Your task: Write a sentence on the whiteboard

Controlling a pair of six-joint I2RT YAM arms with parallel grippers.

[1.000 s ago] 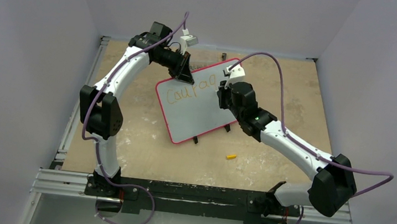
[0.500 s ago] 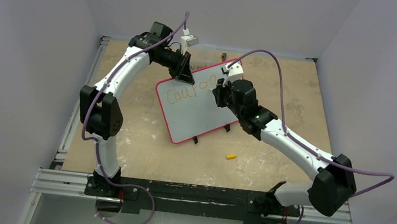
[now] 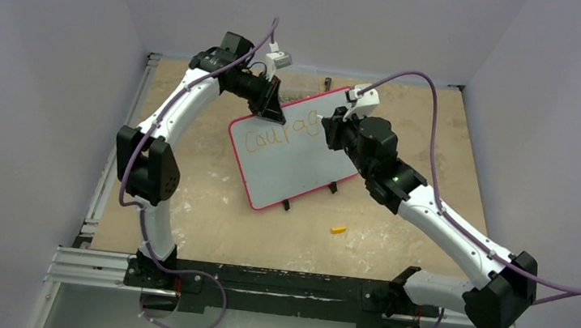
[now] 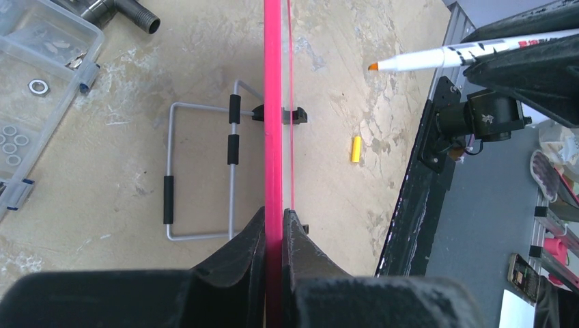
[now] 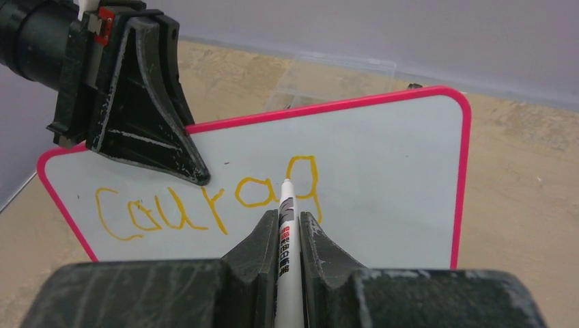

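At the whiteboard (image 5: 382,171) rim, left fingers (image 4: 257,231) clamp on; right fingers (image 5: 266,231) grip a marker (image 5: 287,205) partly covering the sentence (image 5: 212,208).

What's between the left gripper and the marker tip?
Right wrist view: letters r and a of the sentence, on the whiteboard, separate left gripper from marker.

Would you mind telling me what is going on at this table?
The left gripper is clamped on the whiteboard at its top edge, steadying it. The right gripper holds a white marker, its orange tip lifted off the board's face near the last letter. The sentence reads only "courag", not yet finished. A yellow cap lies on the table.
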